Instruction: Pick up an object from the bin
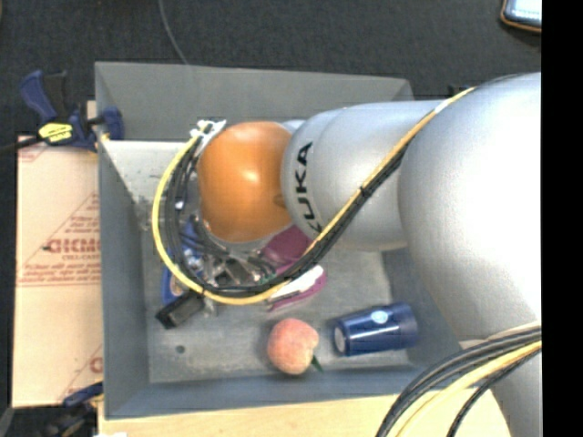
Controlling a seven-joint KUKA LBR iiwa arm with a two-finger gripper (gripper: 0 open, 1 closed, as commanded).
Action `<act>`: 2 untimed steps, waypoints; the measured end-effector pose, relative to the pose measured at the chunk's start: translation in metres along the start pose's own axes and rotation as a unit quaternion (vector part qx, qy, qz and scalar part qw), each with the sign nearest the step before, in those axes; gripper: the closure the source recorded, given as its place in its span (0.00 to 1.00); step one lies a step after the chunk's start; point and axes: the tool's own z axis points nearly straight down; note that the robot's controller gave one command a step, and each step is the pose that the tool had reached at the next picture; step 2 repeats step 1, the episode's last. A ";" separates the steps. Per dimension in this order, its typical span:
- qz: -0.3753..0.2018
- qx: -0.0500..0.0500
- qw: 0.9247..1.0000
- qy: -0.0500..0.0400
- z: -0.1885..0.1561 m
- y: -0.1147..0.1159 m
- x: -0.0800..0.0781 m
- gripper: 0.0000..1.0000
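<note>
Wrist parts hide what matters most to you: the orange cover [239, 182] and the loop of yellow and black cables [165, 217] sit over the tool [215, 268]. You cannot tell whether it is open or closed, nor whether anything is caught in it. What you can see is that it hangs low over the left middle of the bin [255, 85], well down among the things there.

Closest to it is a pink thing [308, 286], just beside the tool on the side the arm [383, 180] comes from. Its long axis slants from the bin's near side up toward the arm. A black piece [178, 311] pokes out toward the near left corner. It may be a loose thing or part of the robot; the cables make that hard to judge. A blue scrap [168, 283] shows at the far left, against the wall.

Two things lie in plain sight but apart from the tool, both toward the near wall. A peach [292, 344] rests near the middle of that wall. Just beside it, toward the arm, a blue can [375, 329] lies on its side with its long axis along the wall.

If you take the pink thing as the target, the next move turns on that slant: you would want the tool to close across it, not along it.
</note>
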 end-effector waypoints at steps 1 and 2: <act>0.000 0.001 1.000 -0.003 -0.026 -0.001 -0.002 1.00; 0.000 0.001 1.000 -0.003 -0.026 -0.001 -0.002 1.00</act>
